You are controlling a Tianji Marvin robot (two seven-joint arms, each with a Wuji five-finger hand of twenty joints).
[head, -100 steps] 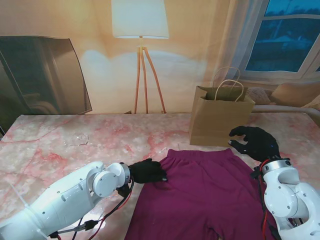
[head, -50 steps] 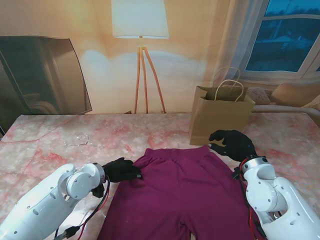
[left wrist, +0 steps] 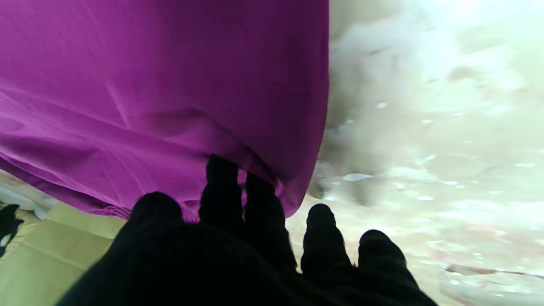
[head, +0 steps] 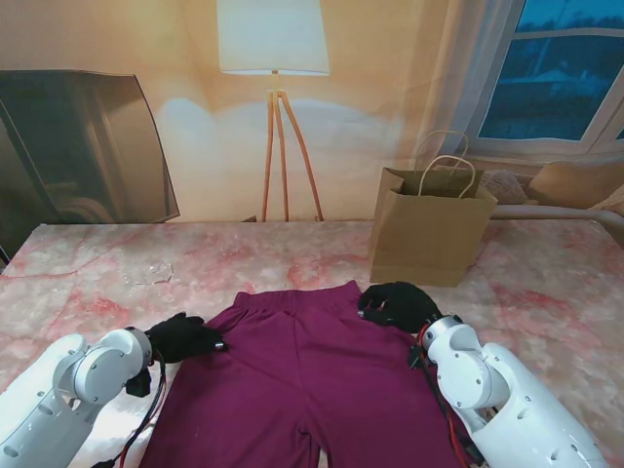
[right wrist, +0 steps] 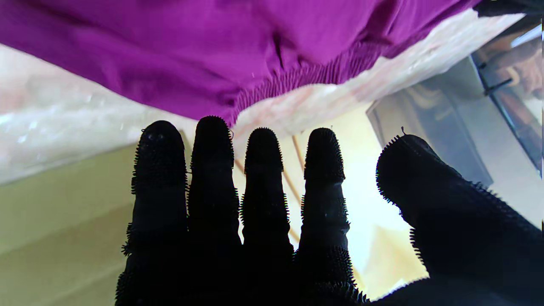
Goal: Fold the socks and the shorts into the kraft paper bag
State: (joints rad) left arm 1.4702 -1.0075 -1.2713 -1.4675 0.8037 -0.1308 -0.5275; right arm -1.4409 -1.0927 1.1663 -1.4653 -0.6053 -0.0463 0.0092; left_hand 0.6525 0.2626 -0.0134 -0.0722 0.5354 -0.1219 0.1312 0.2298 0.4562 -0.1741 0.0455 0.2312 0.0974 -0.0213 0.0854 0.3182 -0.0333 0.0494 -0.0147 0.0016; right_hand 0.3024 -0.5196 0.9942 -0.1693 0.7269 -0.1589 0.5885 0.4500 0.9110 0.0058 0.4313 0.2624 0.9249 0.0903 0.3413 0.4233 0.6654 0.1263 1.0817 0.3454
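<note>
stand view: purple shorts pinched at the left corner, right hand spread at the other

stand view: shorts (head: 312,380) spread flat on the pink marbled table (head: 88,268), waistband on the side farther from me, legs running off the near edge. left hand (head: 183,337) at the left end of the waistband, touching the cloth. right hand (head: 398,304) at the right end of the waistband, resting at the cloth's corner. kraft paper bag (head: 429,229) upright, mouth open, two handles up, farther from me and to the right, just beyond the right hand, apart from the shorts. floor lamp (head: 273,58) and a dark panel (head: 78,146) behind the table. no socks to be made out.

left wrist view: left hand (left wrist: 238,250) with two fingers (left wrist: 221,187) pressed together into the edge of the shorts (left wrist: 148,85), cloth bunched and lifted around them, so clamped on the fabric; the remaining fingers curled, free of the cloth. blurred table (left wrist: 446,148) beyond.

right wrist view: right hand (right wrist: 263,238) with four fingers (right wrist: 212,161) straight and side by side, thumb held apart, nothing between them. gathered waistband of the shorts (right wrist: 212,46) just past the fingertips; contact there cannot be told. table (right wrist: 63,114) under the cloth.
</note>
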